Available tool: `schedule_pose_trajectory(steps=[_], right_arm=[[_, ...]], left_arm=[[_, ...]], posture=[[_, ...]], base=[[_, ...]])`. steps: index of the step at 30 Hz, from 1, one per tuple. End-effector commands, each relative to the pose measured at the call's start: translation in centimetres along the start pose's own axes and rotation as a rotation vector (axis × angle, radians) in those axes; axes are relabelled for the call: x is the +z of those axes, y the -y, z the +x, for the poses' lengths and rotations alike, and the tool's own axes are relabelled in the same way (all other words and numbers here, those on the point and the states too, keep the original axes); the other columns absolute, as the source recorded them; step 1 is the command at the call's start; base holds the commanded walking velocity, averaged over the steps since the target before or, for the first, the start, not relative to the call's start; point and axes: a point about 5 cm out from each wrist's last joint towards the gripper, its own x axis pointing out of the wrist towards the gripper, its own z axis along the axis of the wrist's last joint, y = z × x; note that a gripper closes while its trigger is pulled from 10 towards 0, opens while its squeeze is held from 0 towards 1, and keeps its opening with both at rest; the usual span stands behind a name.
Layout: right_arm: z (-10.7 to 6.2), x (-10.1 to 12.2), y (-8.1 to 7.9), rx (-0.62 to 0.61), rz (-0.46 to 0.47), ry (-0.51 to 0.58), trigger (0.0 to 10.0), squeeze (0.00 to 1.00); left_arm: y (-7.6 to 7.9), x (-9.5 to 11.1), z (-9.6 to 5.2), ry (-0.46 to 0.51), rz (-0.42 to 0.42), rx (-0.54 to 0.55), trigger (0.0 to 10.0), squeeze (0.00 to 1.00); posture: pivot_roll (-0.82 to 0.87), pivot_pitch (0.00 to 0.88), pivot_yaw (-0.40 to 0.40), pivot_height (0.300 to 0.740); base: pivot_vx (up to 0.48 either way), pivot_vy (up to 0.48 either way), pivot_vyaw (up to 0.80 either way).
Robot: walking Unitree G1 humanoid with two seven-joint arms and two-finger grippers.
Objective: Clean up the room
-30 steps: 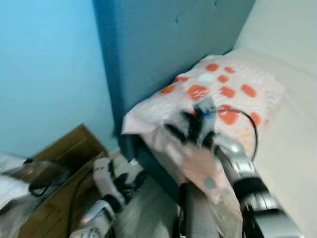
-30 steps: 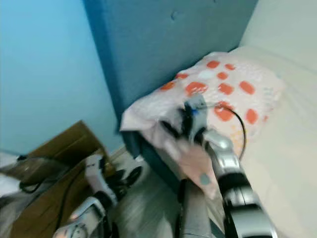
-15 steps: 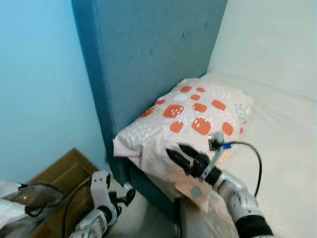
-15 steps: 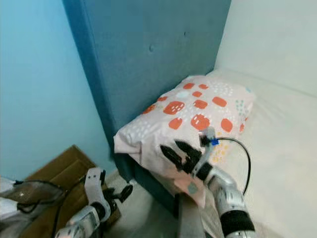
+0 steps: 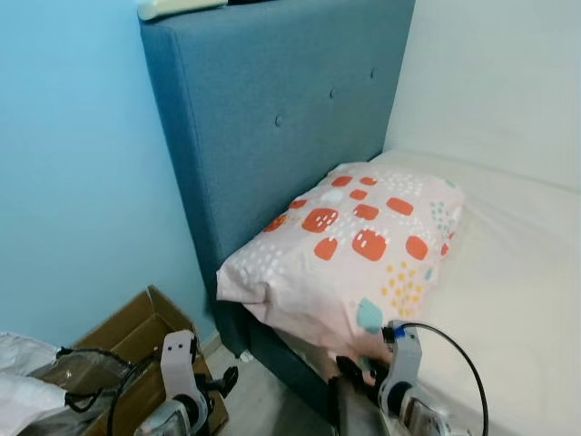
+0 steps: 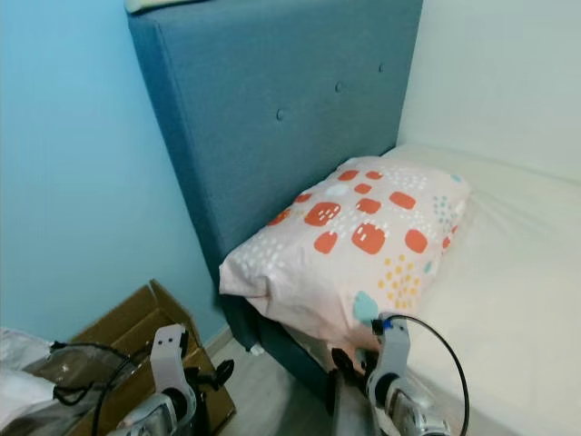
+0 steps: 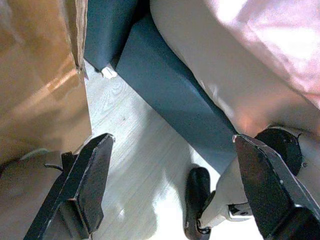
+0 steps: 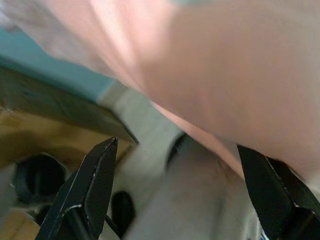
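Lying on the bed (image 5: 517, 272) against the headboard (image 5: 272, 118), the pillow (image 5: 354, 245) looks soft, light and floppy; pinch a corner or bunched cover. Below its near corner, the right tool (image 8: 175, 165) gapes empty. Nearer the headboard, by the box (image 5: 127, 336), the left tool (image 7: 170, 165) is spread too.
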Motion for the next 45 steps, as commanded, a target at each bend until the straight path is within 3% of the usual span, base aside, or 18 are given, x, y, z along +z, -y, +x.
schedule_pose_trajectory(steps=[1, 8, 14, 28, 45], right_arm=[[0.0, -0.7, 0.2, -0.036, -0.017, -0.024, 10.0, 0.00], [-0.7, -2.2, 1.4, -0.122, -0.017, -0.081, 10.0, 0.00], [-1.6, -4.2, 2.4, -0.204, 0.013, -0.140, 10.0, 0.00], [-3.1, -6.1, 3.8, -0.289, 0.083, -0.176, 10.0, 0.00], [-3.9, -7.4, 4.2, -0.310, 0.093, -0.226, 10.0, 0.00]], left_arm=[[-0.9, -0.4, -0.3, -0.018, 0.004, 0.041, 10.0, 0.00], [-2.0, -2.6, -1.2, -0.089, -0.021, 0.114, 10.0, 0.00], [-3.8, -6.5, -3.5, -0.225, -0.045, 0.213, 10.0, 0.00], [-4.5, -8.9, -4.9, -0.330, -0.046, 0.264, 10.0, 0.00], [-4.4, -10.4, -5.8, -0.386, -0.027, 0.276, 10.0, 0.00]], posture=[[-0.04, 0.000, -0.012, 0.576], [-0.04, 0.000, -0.014, 0.591], [-0.04, 0.000, -0.016, 0.616], [-0.05, 0.000, -0.023, 0.650], [-0.05, 0.000, -0.030, 0.699]], base=[[0.000, 0.000, 0.00], [0.000, 0.000, 0.00], [0.000, 0.000, 0.00], [-0.297, 0.000, 0.00], [0.000, 0.000, 0.00]])
